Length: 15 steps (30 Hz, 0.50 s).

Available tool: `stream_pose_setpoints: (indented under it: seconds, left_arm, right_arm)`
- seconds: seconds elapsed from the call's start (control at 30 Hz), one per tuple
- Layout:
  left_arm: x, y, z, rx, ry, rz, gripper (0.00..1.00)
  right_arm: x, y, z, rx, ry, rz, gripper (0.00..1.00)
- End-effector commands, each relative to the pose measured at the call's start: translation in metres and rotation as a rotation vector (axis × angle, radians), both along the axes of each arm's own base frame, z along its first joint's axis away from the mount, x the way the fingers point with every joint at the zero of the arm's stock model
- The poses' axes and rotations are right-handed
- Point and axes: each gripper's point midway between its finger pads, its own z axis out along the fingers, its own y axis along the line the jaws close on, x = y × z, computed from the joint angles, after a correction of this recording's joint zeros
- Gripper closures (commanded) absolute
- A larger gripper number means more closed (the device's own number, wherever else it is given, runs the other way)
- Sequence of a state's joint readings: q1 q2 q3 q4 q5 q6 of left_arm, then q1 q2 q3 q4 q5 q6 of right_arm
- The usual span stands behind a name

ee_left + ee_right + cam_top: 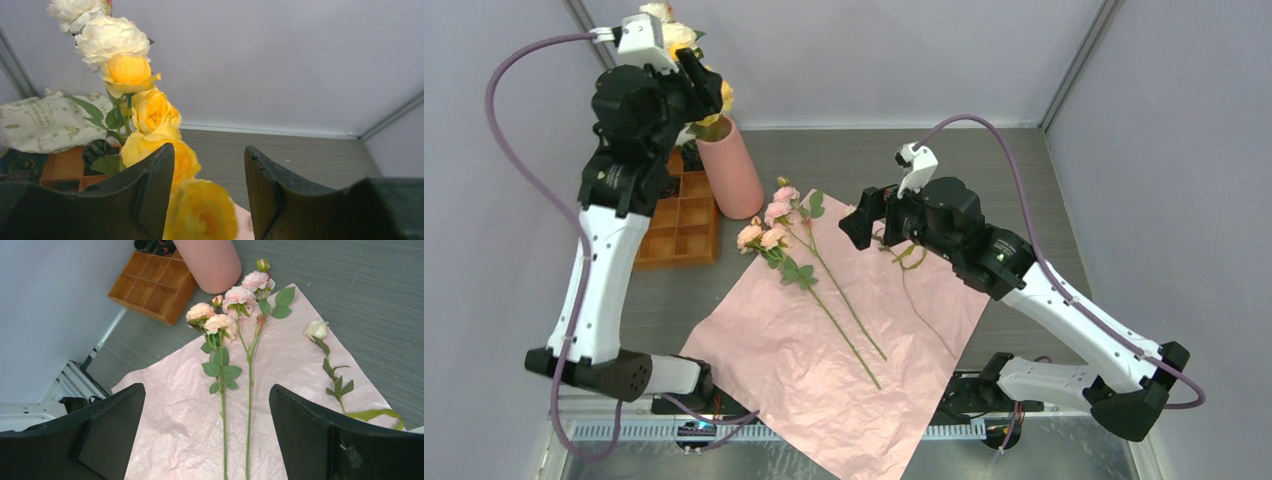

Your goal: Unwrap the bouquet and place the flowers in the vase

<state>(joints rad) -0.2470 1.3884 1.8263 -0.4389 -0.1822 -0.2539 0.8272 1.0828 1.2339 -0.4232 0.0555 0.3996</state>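
Crinkled pink paper (774,360) bears long-stemmed pink roses (776,212).

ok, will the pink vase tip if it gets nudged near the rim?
Probably yes: the vase is tall and narrow, so a high push has leverage. The yellow and cream roses standing well above its rim likely make it top-heavy. The orange tray beside it might brace that side only.
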Motion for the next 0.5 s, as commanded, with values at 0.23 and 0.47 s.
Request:
stream_pose_setpoints:
  seconds: [0.23, 0.47]
  left_arm:
    - [-0.152, -0.017, 0.037, -0.232, -0.050, -0.266, 0.48]
    - [-0.200, -0.021, 0.022, -0.268, -0.011, -0.345, 0.48]
  right_arm:
    - [0.039, 0.023, -0.101, -0.183, 0.203, -0.102, 0.19]
    - [0.048, 0.060, -0.185, -0.294, 0.408, -0.042, 0.56]
